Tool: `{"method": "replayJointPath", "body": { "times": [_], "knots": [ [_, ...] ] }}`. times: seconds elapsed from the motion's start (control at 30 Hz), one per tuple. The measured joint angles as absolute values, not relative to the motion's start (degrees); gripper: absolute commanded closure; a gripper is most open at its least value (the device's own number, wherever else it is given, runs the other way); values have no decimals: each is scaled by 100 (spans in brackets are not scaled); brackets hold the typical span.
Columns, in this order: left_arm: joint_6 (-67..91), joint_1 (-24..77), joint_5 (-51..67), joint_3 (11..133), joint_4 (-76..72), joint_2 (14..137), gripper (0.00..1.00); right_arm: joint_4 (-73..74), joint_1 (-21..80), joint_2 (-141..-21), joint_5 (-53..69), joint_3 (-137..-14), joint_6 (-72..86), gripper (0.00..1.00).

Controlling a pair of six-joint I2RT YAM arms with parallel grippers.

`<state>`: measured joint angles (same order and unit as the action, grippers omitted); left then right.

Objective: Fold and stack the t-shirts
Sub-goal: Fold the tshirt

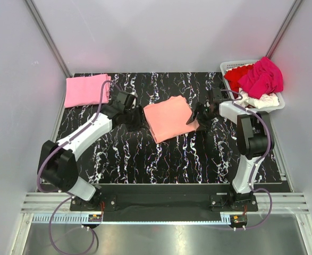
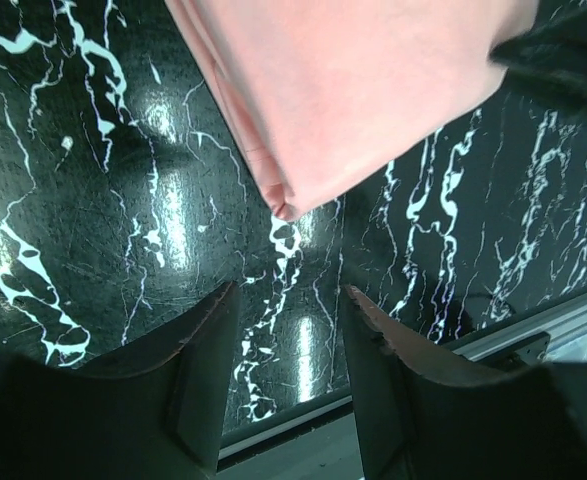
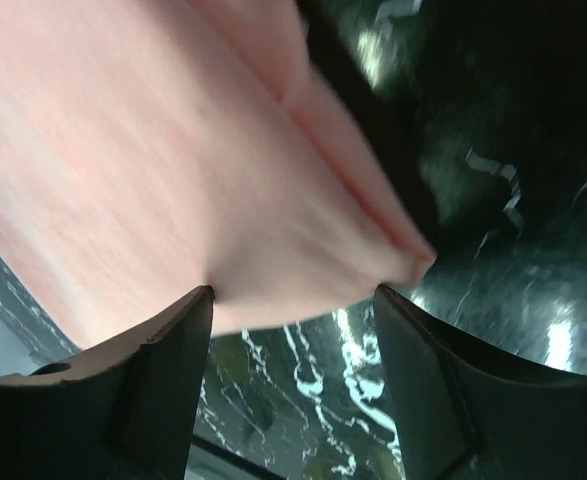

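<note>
A: Which step?
B: Salmon shirt is lying folded mid-table, between both grippers. Folding is looking done, stacking is coming up.
A: Grippers?
B: Left gripper is hanging spread, empty, just off the shirt's corner. Right gripper is gaping too, with the shirt edge at its mouth, unclamped.
A: Next?
B: Probably clamping and carrying it onto the pink shirt, far-left.
A: Obstacles?
B: Left arm is lying across that route. Basket, far-right, is holding more shirts.
</note>
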<state>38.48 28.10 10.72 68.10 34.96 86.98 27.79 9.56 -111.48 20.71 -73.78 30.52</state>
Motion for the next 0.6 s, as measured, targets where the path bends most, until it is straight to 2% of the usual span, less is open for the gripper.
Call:
{"method": "replayJointPath", "body": {
  "times": [0.2, 0.37, 0.43, 0.5, 0.6],
  "knots": [
    [3863, 2821, 972, 6810, 3500, 8637, 51, 2867, 1304, -10624, 2244, -6904, 3203, 27],
    [3852, 2956, 827, 6858, 3557, 8674, 53, 3321, 1435, -10130, 2222, -7076, 3059, 27],
    [3854, 3085, 790, 7000, 3588, 8803, 55, 3424, 1426, -9981, 2217, -7251, 2961, 32],
    [3870, 3242, 766, 7190, 3544, 9030, 58, 3428, 1420, -9902, 2331, -7481, 2847, 44],
    [3938, 3465, 766, 7459, 3341, 9454, 63, 3422, 1396, -10007, 2674, -7859, 2611, 56]
  ]
}}
